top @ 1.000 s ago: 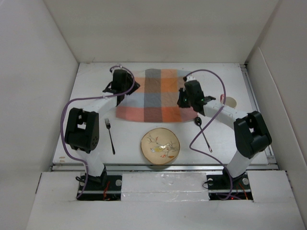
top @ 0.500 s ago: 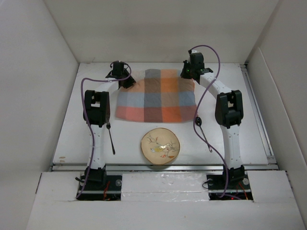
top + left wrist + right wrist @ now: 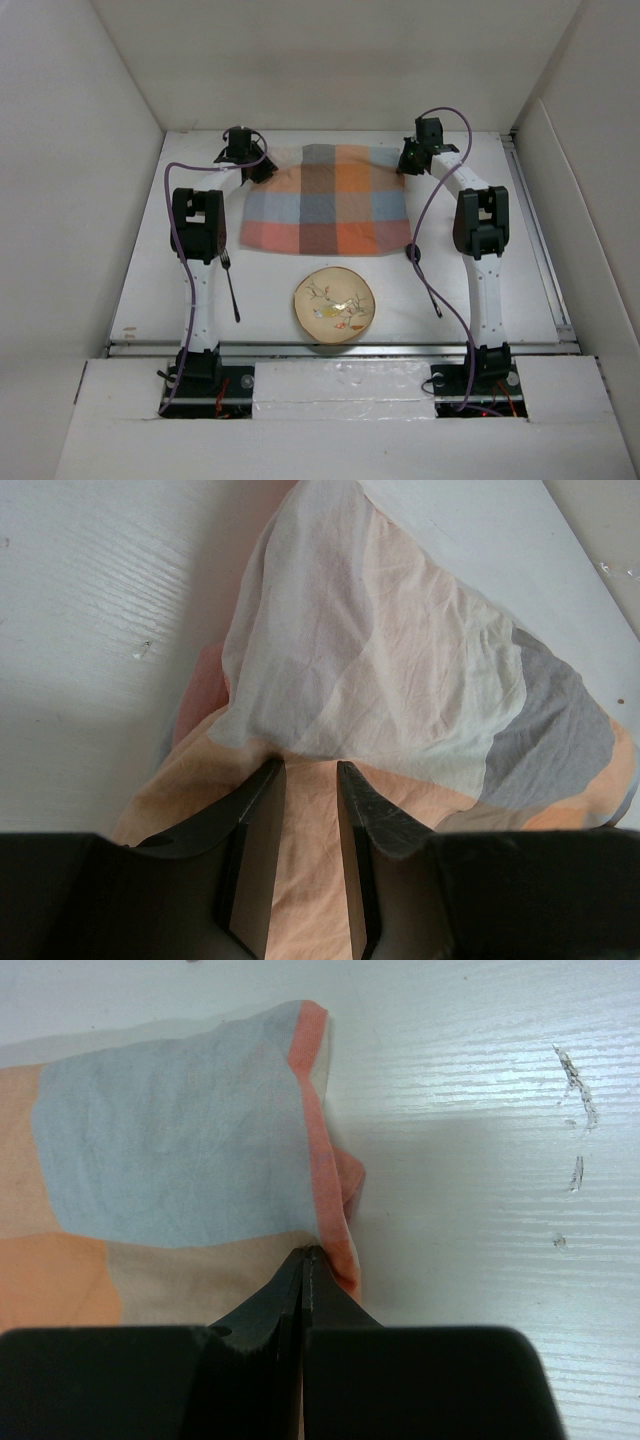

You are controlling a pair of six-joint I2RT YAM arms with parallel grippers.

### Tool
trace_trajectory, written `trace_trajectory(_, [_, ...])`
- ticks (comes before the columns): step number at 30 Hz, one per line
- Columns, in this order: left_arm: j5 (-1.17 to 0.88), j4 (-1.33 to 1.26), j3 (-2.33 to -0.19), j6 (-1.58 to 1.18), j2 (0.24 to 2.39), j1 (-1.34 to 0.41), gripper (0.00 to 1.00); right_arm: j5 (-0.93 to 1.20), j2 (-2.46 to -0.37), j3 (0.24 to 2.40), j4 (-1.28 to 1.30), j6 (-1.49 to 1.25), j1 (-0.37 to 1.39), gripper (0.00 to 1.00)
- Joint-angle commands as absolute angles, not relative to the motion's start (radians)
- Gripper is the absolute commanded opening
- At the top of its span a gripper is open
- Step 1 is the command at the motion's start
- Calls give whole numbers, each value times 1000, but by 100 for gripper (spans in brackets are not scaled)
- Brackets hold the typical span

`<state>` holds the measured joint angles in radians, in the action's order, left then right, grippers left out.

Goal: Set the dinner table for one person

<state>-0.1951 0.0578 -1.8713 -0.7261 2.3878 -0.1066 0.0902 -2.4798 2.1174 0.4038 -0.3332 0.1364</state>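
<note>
in the middle of the frame: white bench [image 3: 275, 300] with a checked cloth [image 3: 325, 200] on its upper half.
a floral plate [image 3: 334, 305] lies below the cloth, fork [image 3: 231, 285] at left, spoon [image 3: 424, 278] at right. left end effector [image 3: 310, 768], fingers apart, at the cloth's folded upper-left corner; right end effector [image 3: 305, 1253], tips together, at its upper-right hem.

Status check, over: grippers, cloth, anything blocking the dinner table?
Right gripper shut on the checked cloth, far-right corner. Left gripper parted astride its bunched far-left corner, grip unclear. It lies on the dinner table; plate, fork, spoon nearer the bases.
</note>
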Motion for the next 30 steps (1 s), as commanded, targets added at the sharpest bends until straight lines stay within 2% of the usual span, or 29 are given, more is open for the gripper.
trace_trajectory(1, [-177,20,-1838,-723,2295,-103,26,118,-2448,2118,382,-337,130,0])
trace_trajectory(7, [-207,-87,-1744,-739,2139,-103,26,201,-2292,2020,287,-327,130,0])
trace_trajectory(12, [-196,-271,-1626,-732,1879,-130,26,230,-2014,1886,217,-290,152,0])
trace_trajectory(14, [-164,-270,-1626,-686,1782,-168,26,258,-1910,1739,172,-288,173,0])
trace_trajectory(15, [-155,-267,-1617,-671,1751,-185,22,274,-1790,1679,138,-290,182,0])
trace_trajectory(17, [-132,-264,-1582,-654,1650,-248,10,278,-1662,1437,72,-316,221,0])
trace_trajectory(18, [-126,-264,-1516,-643,1608,-271,0,279,-1594,1348,11,-331,236,0])
trace_trajectory(19, [-108,-264,-1478,-640,1568,-294,0,282,-1462,1257,-27,-345,251,0])
trace_trajectory(20, [-97,-273,-1424,-638,1481,-319,0,281,-1398,1079,-58,-380,270,0])
trace_trajectory(23, [-48,-285,-1199,-652,1294,-408,0,279,-1162,779,-101,-445,340,0])
trace_trajectory(25, [-95,-287,-1036,-692,1203,-408,0,276,-1057,666,-80,-474,389,18])
trace_trajectory(28, [-129,-230,-882,-674,1051,-408,0,275,-882,561,67,-494,410,37])
trace_trajectory(30, [-143,-84,-804,-619,880,-408,0,306,-749,465,176,-495,419,49])
